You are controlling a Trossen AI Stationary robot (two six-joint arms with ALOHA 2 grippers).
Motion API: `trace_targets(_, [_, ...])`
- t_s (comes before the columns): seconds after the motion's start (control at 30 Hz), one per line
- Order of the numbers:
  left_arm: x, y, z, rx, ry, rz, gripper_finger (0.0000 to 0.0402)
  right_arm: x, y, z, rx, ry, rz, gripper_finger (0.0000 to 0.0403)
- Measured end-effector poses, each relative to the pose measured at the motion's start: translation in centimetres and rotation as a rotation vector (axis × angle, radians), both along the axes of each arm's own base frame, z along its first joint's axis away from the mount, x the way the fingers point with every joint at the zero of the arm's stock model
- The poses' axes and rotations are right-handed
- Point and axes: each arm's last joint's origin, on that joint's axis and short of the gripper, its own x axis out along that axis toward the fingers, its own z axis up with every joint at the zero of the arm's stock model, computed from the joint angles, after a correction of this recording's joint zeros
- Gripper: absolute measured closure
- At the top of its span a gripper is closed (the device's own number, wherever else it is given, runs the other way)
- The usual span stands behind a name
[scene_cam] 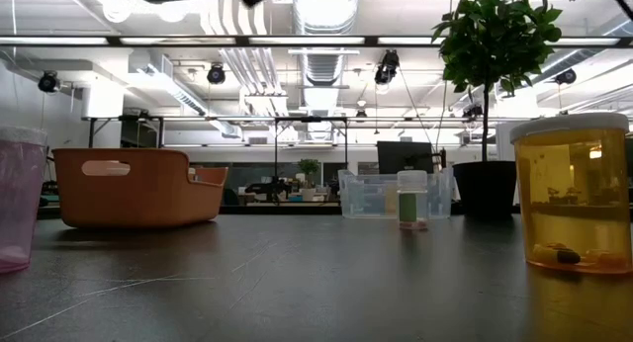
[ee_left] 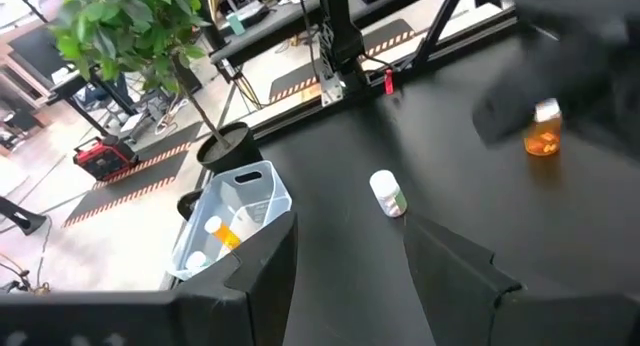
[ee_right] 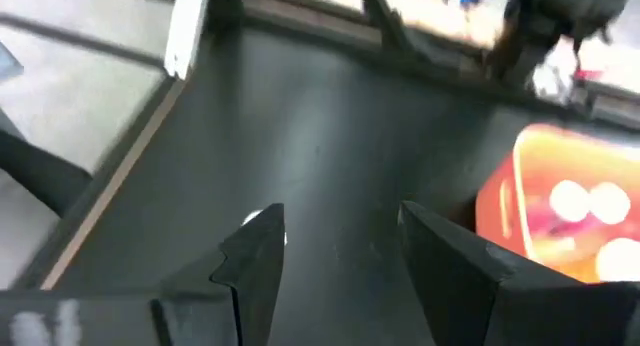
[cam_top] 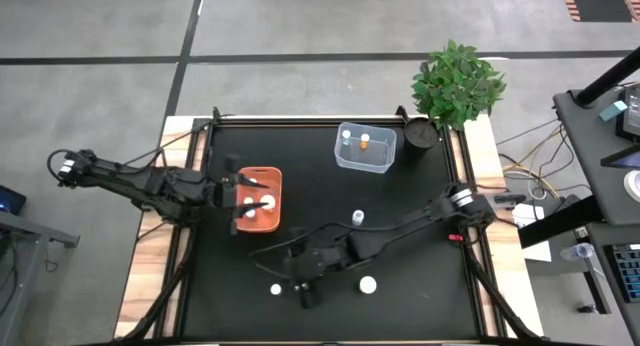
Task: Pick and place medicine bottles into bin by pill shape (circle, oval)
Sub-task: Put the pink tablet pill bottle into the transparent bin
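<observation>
Three medicine bottles stand loose on the worktop (cam_top: 420,246), so I judge the sort only partly done. Nearest me are a pinkish bottle (scene_cam: 20,199) and an amber bottle (scene_cam: 574,194), set well apart. The right gripper (ee_right: 340,231) hangs well above and between them with its fingers spread and nothing in the gap. The pinkish bottle's white cap shows just beside one fingertip, so I read this as lining up on that bottle, not yet a grasp.

Farther in, a white-capped bottle (cam_top: 358,218) stands alone mid-worktop. Level with it, the left gripper (cam_top: 245,198) hovers over the orange bin (cam_top: 272,176), released and empty, with white-capped bottles in the bin below it. Hanging there fits a drop just made, though I cannot confirm that.

Farthest back sits the clear bin (cam_top: 365,161) holding two bottles, presumably the other pill shape. Pills are unreadable from here.
</observation>
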Motion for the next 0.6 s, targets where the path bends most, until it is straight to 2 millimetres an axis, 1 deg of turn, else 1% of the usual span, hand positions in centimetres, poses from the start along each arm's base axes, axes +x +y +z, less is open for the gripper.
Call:
trace_targets(0.17, [-0.4, 0.1, 0.3, 0.020, -0.018, -0.007, 0.0233, 1.9, -0.2, -2.3, 0.009, 0.130, -0.059, 0.0213])
trace_targets(0.23, [-0.5, 0.1, 0.4, 0.023, -0.025, -0.008, 0.0233, 2.7, -0.2, -3.2, 0.017, 0.151, -0.072, 0.0207])
trace_targets(0.4, [-0.5, 0.1, 0.5, 0.038, -0.031, -0.012, 0.0233, 4.0, 0.3, -4.8, 0.092, 0.193, 0.024, 0.0181])
trace_targets(0.5, [-0.5, 0.1, 0.5, 0.037, -0.036, -0.012, 0.0233, 4.7, 0.1, -5.6, 0.156, 0.217, 0.086, 0.0166])
trace_targets(0.6, [-0.3, 0.1, 0.4, 0.023, -0.028, -0.009, 0.0233, 5.3, 0.1, -7.1, 0.161, 0.235, 0.090, 0.0157])
